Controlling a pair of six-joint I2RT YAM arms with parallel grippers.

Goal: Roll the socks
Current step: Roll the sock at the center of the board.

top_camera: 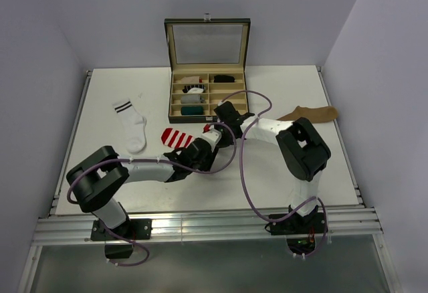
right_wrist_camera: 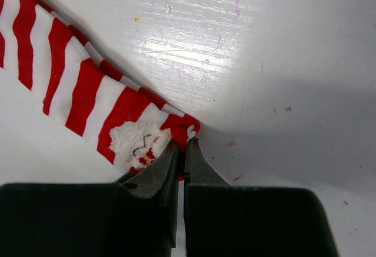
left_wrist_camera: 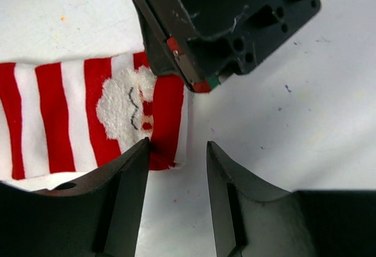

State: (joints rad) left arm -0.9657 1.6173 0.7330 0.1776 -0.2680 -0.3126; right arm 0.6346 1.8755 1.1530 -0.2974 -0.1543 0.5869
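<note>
Bare white table lies open toward its near and left edges. The red-and-white striped Santa-face sock lies flat mid-table. My right claw is clenched on its end, and my left claw hangs released at that end. Three socks: also a white dark-cuff-striped sock leftward and a tan-brown sock by the right edge.

Red-and-white Santa sock lies flat in the middle, white sock with 2 dark stripes left, tan sock far right.
</note>
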